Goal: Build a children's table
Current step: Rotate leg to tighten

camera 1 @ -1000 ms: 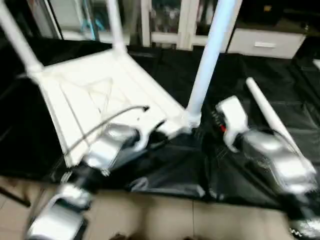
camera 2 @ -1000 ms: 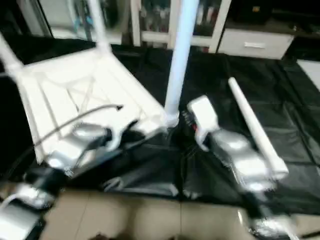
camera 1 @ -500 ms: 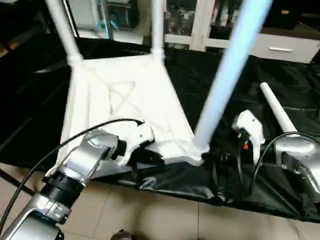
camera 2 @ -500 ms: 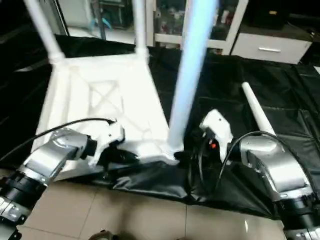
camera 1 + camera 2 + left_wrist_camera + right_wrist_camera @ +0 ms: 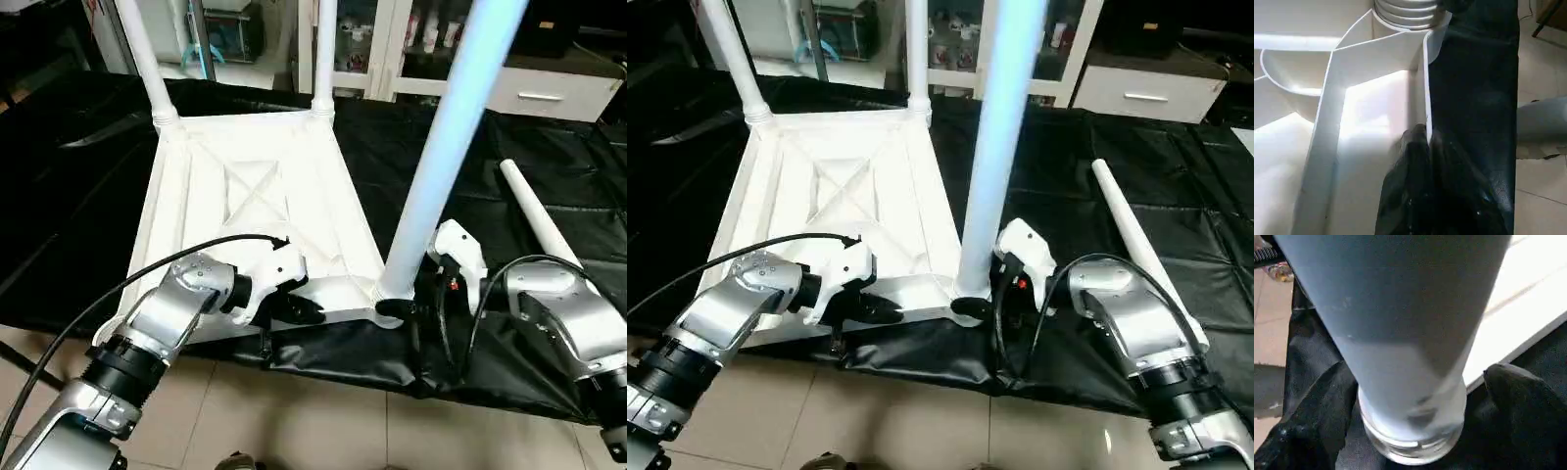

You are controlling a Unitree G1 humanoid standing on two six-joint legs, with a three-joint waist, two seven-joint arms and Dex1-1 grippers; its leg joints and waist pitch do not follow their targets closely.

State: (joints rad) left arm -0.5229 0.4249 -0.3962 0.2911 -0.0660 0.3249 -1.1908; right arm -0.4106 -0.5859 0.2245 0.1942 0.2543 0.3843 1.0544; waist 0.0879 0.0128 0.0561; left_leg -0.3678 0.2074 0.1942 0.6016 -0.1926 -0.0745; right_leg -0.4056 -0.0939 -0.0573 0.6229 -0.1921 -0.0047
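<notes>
Upturned children's table (image 5: 265,211) lay on the black counter (image 5: 78,196), my left jaws (image 5: 304,311) pinched shut on its near rim, my right jaws (image 5: 982,305) stood wide around the near corner leg (image 5: 441,157), spare leg (image 5: 534,215) lay alongside.

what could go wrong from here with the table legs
The right end effector stands open around the near leg, so that leg could lean or work loose in its socket. The left end effector pinches only the thin rim of the table top, which may slip. The loose fourth leg could roll.
</notes>
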